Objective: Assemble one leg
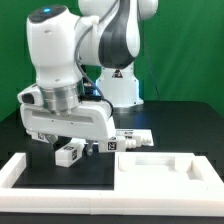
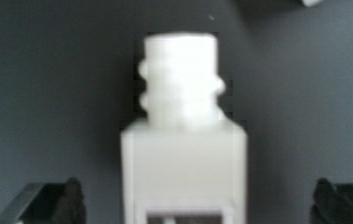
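Jaws of the gripper point(image 2: 194, 203) stand wide about the leg point(image 2: 183, 140), a dark gap showing beside each of its edges.

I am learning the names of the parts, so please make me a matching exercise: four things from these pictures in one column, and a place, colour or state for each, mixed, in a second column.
Things:
1. leg
2. pincer
3. panel
4. table

Descriptions:
A. black
B. open
C. white, at the exterior view's right
D. has a cylindrical end

Pairs: 1-D, 2-B, 3-C, 4-A.
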Controlling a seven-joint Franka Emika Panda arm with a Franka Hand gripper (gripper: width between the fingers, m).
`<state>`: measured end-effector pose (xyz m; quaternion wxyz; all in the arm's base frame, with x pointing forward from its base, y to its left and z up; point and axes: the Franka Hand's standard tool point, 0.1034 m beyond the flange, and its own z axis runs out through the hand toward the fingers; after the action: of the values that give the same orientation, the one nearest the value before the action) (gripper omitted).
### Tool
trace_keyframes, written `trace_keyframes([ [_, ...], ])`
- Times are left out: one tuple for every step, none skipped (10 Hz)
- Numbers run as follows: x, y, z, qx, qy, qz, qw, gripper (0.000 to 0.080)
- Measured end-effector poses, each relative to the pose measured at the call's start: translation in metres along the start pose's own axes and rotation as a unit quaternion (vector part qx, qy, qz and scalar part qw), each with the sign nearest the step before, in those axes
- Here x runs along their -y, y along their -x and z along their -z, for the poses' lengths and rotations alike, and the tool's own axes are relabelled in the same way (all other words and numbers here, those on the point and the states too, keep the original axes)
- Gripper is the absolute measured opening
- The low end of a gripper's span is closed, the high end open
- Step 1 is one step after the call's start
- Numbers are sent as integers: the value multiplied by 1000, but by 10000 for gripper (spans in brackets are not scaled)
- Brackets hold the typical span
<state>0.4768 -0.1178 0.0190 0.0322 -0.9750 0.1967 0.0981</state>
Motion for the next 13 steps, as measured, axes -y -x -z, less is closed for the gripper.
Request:
trace_keyframes([
  [-1, -14, 12, 12, -6, 6, 1000, 648],
  [-3, -26, 20, 32, -11, 3, 999, 648],
  [-2, -35, 24, 58, -16, 1, 998, 648],
  [-2, -44, 29, 113, -25, 1, 993, 649],
  [-4, -45, 20, 152, -25, -2, 988, 649],
  [-4, -34, 13, 195, -27, -3, 980, 649],
  [-2, -27, 12, 244, -30, -2, 969, 649],
  [-2, -23, 7, 277, -28, -7, 960, 649],
  [-1, -14, -1, 313, -24, -14, 949, 649],
  [1, -7, -6, 338, -23, -14, 941, 649],
  [-1, -7, -7, 353, -23, -14, 935, 649],
  [-2, -12, -9, 347, -22, -14, 937, 649],
  [-2, -11, -10, 348, -22, -15, 937, 649],
])
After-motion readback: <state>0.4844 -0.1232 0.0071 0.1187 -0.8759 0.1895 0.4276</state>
